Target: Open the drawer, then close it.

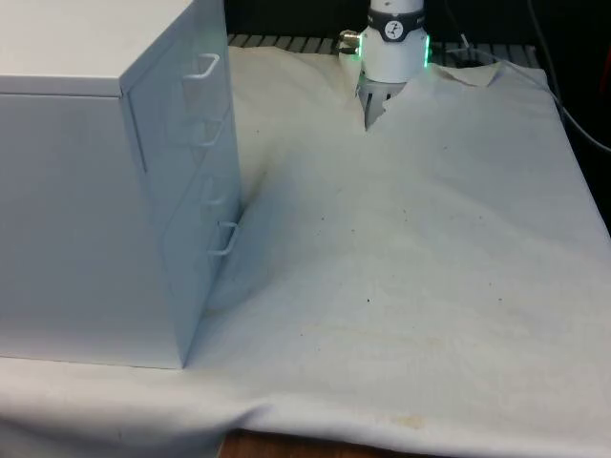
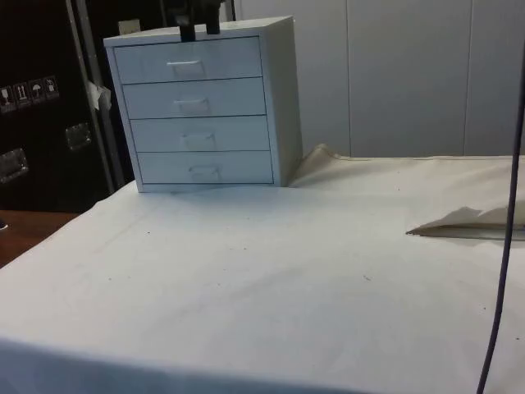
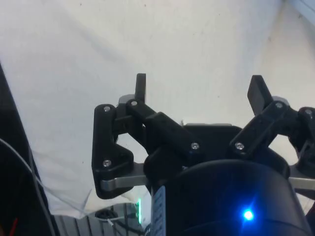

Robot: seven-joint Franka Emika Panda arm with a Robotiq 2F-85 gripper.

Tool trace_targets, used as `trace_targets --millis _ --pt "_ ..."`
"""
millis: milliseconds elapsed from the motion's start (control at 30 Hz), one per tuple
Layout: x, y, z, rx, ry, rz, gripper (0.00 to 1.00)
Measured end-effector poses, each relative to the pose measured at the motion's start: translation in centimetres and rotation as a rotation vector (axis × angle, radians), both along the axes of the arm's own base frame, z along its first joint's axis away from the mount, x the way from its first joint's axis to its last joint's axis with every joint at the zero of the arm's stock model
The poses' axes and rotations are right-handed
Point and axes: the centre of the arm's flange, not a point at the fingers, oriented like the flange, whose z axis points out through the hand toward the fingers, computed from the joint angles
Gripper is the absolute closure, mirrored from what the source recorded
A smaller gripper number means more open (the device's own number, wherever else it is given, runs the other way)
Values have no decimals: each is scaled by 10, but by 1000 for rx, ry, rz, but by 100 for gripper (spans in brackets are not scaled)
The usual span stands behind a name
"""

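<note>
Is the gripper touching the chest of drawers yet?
Apart. In the wrist view the open gripper has only white cloth between its fingers; the chest of drawers stands untouched in the side view.

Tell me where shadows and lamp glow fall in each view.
Front view: the chest of drawers shades the white cloth beside its handles; green light rings the arm's base. Side view: a thin shadow under the chest. Wrist view: the open gripper is dark against bright cloth.

Front view looks down across the tabletop (image 1: 430,286) from its near end, chest of drawers (image 1: 105,191) close, seen from its side. Side view sits low, facing the drawer fronts from farther off. Wrist view looks past the gripper (image 3: 199,91) onto the cloth (image 3: 197,44). Front and side views share chest and cloth.
</note>
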Motion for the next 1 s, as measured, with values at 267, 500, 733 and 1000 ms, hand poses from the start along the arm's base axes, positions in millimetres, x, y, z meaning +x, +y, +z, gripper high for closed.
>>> trace_targets --millis 267,500,733,1000 --pt "20 11 -11 -29 -21 -6 0" --pt "32 20 -23 -56 -38 -6 0" --pt "42 30 -34 -80 -71 -4 0" --pt "57 38 -47 -118 -107 0 0"
